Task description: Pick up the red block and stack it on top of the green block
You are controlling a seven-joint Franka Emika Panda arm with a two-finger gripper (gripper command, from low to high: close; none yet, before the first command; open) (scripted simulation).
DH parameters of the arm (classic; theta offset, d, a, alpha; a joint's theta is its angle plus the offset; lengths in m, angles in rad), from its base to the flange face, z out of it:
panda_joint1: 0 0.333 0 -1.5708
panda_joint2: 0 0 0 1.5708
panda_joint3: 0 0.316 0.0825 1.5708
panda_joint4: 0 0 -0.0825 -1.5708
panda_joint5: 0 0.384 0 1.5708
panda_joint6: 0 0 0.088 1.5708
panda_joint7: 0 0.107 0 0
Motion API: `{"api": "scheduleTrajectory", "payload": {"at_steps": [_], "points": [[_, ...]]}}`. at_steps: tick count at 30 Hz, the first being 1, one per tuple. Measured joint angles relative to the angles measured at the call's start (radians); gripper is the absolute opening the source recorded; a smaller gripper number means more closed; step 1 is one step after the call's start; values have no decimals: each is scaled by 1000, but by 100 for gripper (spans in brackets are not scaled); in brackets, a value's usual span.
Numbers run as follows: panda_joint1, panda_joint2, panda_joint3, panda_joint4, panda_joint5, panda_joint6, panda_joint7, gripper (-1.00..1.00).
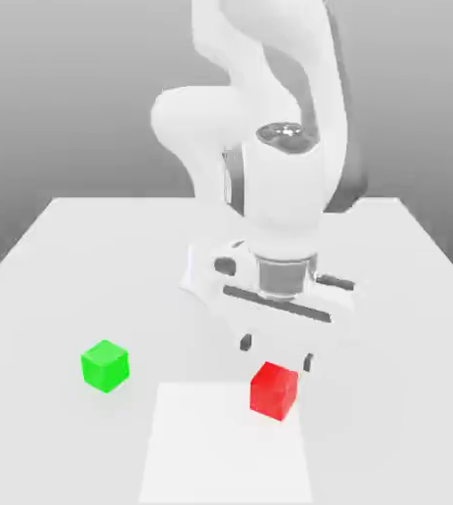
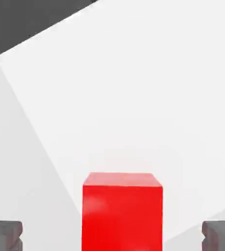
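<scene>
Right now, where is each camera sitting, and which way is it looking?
Exterior view: sits off the arm, facing the robot across the white table; it sees the arm, the pincer above the red block, and the green block to that view's left.
Hand view: rides on the hand, looking down at the red block between two dark fingertips, spread wide apart.
Both views share the red block, the pincer and the table.

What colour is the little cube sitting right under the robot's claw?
Bright red, plain matte faces. The red block shows best in the hand view, between the open gripper fingers.
</scene>
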Motion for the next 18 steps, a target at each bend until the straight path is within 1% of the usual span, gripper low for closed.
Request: {"api": "scheduleTrajectory", "payload": {"at_steps": [3, 4, 11, 14, 18], "points": [[68, 111, -86, 15, -83, 93, 64, 0], [83, 138, -106, 19, -103, 115, 78, -100], [86, 140, -110, 19, -109, 119, 84, -100], [59, 53, -63, 5, -33, 46, 27, -100], [72, -91, -49, -16, 62, -75, -40, -100]]}}
